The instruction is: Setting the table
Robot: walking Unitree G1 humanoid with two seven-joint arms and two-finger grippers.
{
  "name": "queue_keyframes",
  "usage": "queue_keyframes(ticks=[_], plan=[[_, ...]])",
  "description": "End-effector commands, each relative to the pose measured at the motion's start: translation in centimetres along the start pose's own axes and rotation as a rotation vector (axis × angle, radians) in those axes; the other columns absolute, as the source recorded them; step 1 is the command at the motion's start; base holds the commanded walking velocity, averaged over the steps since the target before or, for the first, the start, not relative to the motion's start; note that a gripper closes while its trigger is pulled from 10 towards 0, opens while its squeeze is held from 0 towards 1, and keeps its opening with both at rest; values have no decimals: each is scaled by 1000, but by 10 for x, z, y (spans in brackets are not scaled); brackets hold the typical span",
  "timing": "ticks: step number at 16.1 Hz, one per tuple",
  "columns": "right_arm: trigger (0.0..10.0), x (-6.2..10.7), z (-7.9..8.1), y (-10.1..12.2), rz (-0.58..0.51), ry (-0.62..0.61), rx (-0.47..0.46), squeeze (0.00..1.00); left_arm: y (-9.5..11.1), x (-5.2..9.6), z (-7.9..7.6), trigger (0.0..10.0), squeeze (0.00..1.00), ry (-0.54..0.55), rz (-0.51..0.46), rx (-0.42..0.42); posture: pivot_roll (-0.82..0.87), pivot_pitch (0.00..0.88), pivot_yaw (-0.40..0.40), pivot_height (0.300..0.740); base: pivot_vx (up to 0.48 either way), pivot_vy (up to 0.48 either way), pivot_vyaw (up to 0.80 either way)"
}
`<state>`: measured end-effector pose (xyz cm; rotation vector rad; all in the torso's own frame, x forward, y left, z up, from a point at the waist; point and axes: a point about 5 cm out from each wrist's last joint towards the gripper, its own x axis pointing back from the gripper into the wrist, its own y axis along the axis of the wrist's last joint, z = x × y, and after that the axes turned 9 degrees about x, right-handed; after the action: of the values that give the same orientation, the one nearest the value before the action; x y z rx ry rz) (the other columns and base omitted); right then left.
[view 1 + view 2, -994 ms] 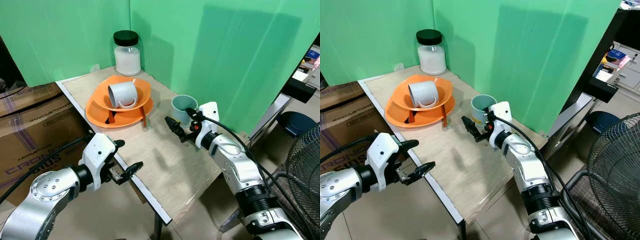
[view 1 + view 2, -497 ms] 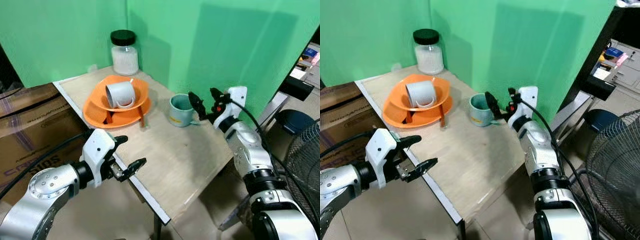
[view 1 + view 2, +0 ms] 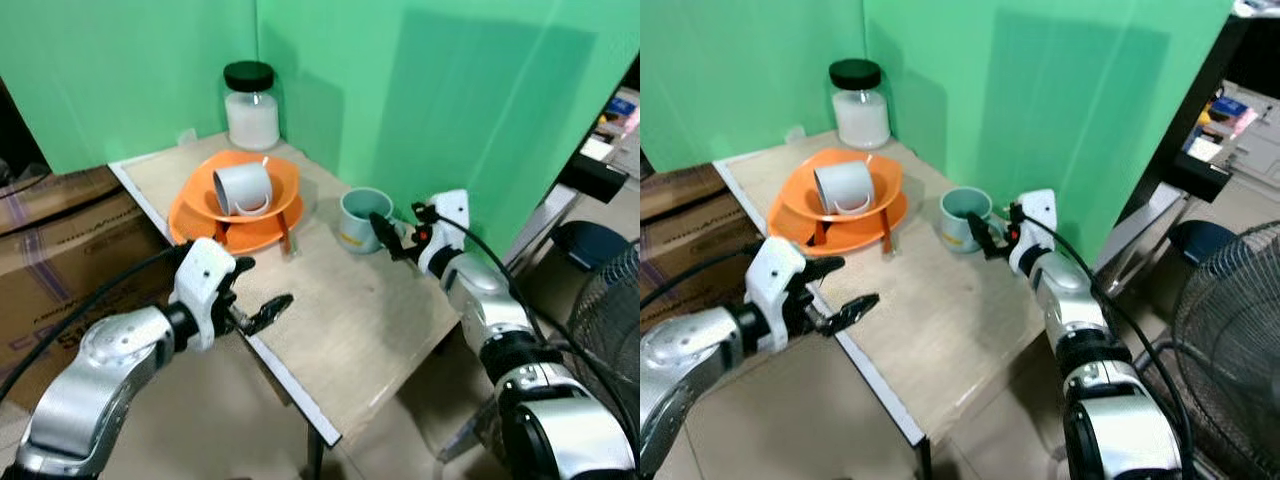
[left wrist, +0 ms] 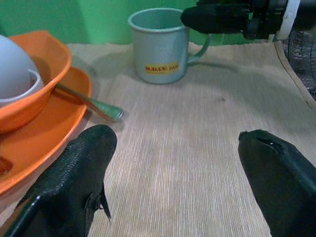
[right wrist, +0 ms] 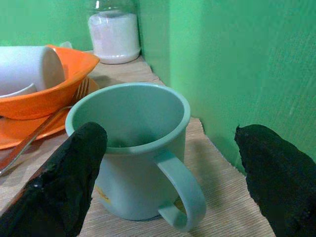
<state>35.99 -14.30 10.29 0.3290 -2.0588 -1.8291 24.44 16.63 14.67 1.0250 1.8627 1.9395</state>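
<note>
Right pincer (image 5: 163, 163) has moved toward the green mug.

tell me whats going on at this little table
The robot is setting the table. Its right gripper, fingers open, sits at the green mug on its handle side, not gripping it. The left gripper hovers open over the table's near edge. A white mug lies tipped in the orange bowl on an orange plate.
</note>
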Motion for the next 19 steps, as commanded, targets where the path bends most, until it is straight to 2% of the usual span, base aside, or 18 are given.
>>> queue_keyframes(ticks=[1,2,3,4,5,6,8,12,15,18,19], plan=[[10000,2,5,-16,80,22,5,0,0,-3,-2,10000,596,-10,2,-4,118,0,-37,740,0,0,0],[10000,3,7,-18,84,40,0,0,1,-4,-3,10000,518,-18,-1,-1,116,0,-36,740,0,0,0],[10000,3,9,-20,95,61,0,0,0,-5,-5,10000,384,-33,-2,3,115,0,-36,740,0,0,0],[10000,4,10,-23,98,81,-3,0,0,-6,-7,10000,188,-60,-1,3,113,0,-35,740,0,0,0],[10000,5,11,-23,94,95,-12,0,1,-6,-9,10000,141,-80,-3,3,113,0,-35,740,0,0,0],[10000,5,9,-21,68,102,-42,0,3,-6,-13,10000,8,-113,-20,13,111,0,-34,740,0,0,0],[10000,6,3,-11,-3,112,-118,0,8,-5,-19,10000,0,-172,-41,22,109,0,-33,740,0,0,0],[10000,7,-5,5,-78,144,-117,0,8,-6,-17,10000,0,-170,-40,13,105,0,-29,740,0,0,0],[10000,11,-10,7,-63,164,-66,0,8,-5,-17,10000,0,-176,-37,13,106,0,-30,740,0,0,0],[10000,18,-6,-4,25,227,29,0,7,-5,-17,10000,0,-178,-30,7,105,0,-29,740,0,0,0],[10000,19,-7,-10,64,190,42,0,7,-5,-17,10000,0,-179,-26,5,105,0,-27,740,0,0,0]])
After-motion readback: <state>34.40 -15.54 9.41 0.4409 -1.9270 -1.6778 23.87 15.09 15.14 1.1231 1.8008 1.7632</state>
